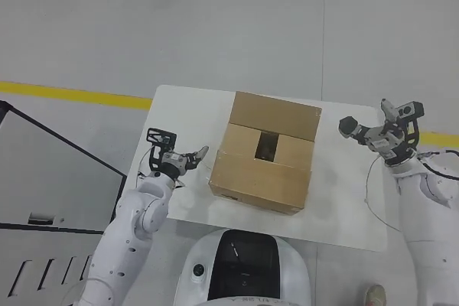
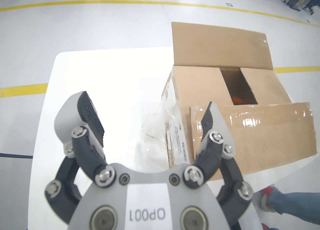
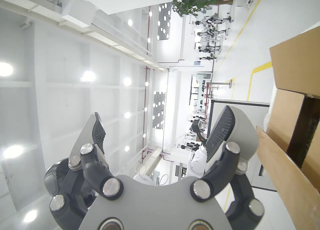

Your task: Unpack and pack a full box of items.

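Top view: the cardboard box sits mid-desk, far flap raised and a gap left between the top flaps. The left claw hovers just beside its left side, and the right claw hangs apart on the right.

Left wrist view: the left claw is released, holding nothing; something orange shows inside the gap.

Right wrist view: the right claw is likewise released and empty beside the box.
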Available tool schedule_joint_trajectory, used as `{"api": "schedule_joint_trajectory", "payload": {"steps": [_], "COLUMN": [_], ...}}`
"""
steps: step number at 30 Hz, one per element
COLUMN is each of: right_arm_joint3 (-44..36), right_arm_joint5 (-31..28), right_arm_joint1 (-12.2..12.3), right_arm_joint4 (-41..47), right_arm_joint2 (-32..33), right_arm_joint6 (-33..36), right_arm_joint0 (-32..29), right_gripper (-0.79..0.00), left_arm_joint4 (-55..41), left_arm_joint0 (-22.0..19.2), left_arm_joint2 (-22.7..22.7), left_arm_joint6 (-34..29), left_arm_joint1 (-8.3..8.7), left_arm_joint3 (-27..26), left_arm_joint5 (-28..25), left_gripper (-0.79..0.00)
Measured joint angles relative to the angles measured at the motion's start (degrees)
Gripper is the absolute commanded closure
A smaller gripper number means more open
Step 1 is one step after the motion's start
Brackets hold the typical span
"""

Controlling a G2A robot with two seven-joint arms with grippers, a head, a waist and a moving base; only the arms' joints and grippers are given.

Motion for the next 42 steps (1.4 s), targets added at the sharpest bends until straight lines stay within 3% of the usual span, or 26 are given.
{"api": "schedule_joint_trajectory", "payload": {"steps": [8, 16, 20, 24, 31, 42], "right_arm_joint3": [13.4, 13.3, 11.8, 12.4, 13.2, 10.1], "right_arm_joint5": [-13.4, -14.9, -12.7, -18.9, -22.6, -20.9], "right_arm_joint1": [-0.4, -0.6, -0.4, -0.2, -0.1, -0.1], "right_arm_joint4": [-2.0, -4.1, -5.1, -13.3, -17.0, -13.1], "right_arm_joint2": [-3.9, -5.8, -6.4, -6.7, -8.3, -10.8], "right_arm_joint6": [16.1, 12.9, 10.2, 7.2, 5.2, 6.9], "right_arm_joint0": [1.1, 0.3, 0.2, -0.4, -1.0, -2.4], "right_gripper": [-0.785, -0.785, -0.785, -0.785, -0.785, -0.785], "left_arm_joint4": [-8.3, -8.2, -8.2, -8.2, -8.2, -8.2], "left_arm_joint0": [-0.7, -0.7, -0.7, -0.7, -0.7, -0.7], "left_arm_joint2": [-1.8, -1.8, -1.8, -1.8, -1.8, -1.8], "left_arm_joint6": [2.4, 2.4, 2.4, 2.4, 2.4, 2.4], "left_arm_joint1": [-0.50, -0.50, -0.50, -0.50, -0.50, -0.50], "left_arm_joint3": [-0.2, -0.2, -0.2, -0.2, -0.2, -0.2], "left_arm_joint5": [4.8, 4.8, 4.8, 4.8, 4.8, 4.8], "left_gripper": [-0.785, -0.785, -0.785, -0.785, -0.785, -0.785]}}
